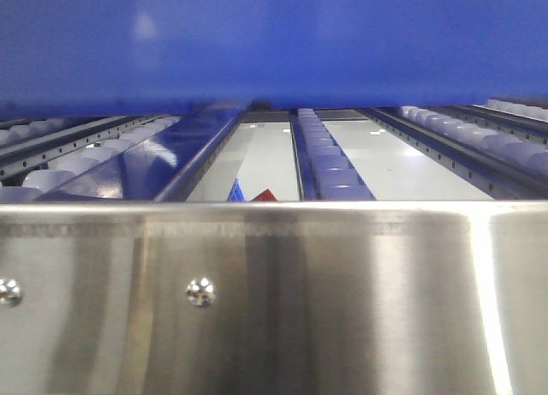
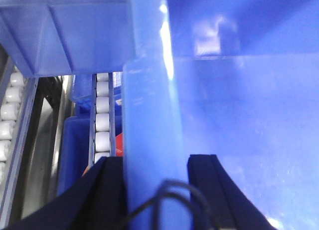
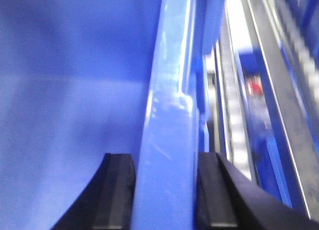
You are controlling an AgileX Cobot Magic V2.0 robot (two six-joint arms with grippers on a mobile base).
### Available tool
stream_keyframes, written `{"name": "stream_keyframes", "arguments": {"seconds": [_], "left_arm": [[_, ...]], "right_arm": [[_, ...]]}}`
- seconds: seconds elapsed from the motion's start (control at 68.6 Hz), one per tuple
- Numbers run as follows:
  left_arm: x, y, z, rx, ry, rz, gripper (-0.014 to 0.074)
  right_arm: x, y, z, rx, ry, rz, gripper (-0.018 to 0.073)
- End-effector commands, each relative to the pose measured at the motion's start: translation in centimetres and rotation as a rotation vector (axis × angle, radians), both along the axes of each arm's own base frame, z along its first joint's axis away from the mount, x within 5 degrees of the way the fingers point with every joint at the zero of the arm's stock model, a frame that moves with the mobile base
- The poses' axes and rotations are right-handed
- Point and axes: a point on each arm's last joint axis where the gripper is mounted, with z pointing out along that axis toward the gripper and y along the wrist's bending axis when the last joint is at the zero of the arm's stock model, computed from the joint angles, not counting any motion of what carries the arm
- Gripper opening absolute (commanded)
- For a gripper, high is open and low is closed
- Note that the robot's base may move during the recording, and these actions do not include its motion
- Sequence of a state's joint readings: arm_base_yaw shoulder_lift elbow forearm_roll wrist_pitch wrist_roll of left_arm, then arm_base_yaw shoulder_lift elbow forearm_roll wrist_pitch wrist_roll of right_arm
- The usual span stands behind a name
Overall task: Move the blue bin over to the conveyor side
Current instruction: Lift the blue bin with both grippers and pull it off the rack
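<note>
The large, glossy royal-blue plastic bin (image 1: 274,44) fills the top of my front view. I judge it to be raised, beyond the brushed steel panel (image 1: 342,301) and above the white roller tracks (image 1: 330,168). It hangs between my arms, and its thick rolled rim (image 2: 149,140) runs straight ahead through each pincer. The left gripper (image 2: 154,190) and right gripper (image 3: 167,190) each clamp that rim, one black finger inside and one outside. I can't see the conveyor belt, so I can't tell which way to carry the bin.

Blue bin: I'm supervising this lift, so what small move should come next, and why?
Probably carry the blue bin onward, kept level, both arms together: left gripper and right gripper each clamp its rim, and it seems raised above the roller tracks.
</note>
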State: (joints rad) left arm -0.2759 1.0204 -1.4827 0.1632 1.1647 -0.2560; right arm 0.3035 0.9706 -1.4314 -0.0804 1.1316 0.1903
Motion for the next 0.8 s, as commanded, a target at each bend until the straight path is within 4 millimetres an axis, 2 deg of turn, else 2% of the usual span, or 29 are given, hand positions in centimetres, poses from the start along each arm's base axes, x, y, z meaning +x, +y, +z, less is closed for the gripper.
{"name": "stream_keyframes", "arguments": {"seconds": [0.0, 0.233, 0.787], "left_arm": [[-1.0, 0.7, 2.4, 0.022, -0.218, 0.01, -0.0016], [-1.3, 0.7, 3.4, 0.003, -0.323, -0.005, -0.0016], [-1.2, 0.7, 3.3, 0.004, -0.32, -0.005, -0.0016]], "right_arm": [[-0.7, -0.9, 2.9, -0.031, -0.237, -0.025, -0.0076], [-0.8, -0.9, 4.1, -0.008, -0.329, -0.019, -0.0076], [-0.8, -0.9, 4.0, -0.009, -0.325, -0.02, -0.0076]]}}
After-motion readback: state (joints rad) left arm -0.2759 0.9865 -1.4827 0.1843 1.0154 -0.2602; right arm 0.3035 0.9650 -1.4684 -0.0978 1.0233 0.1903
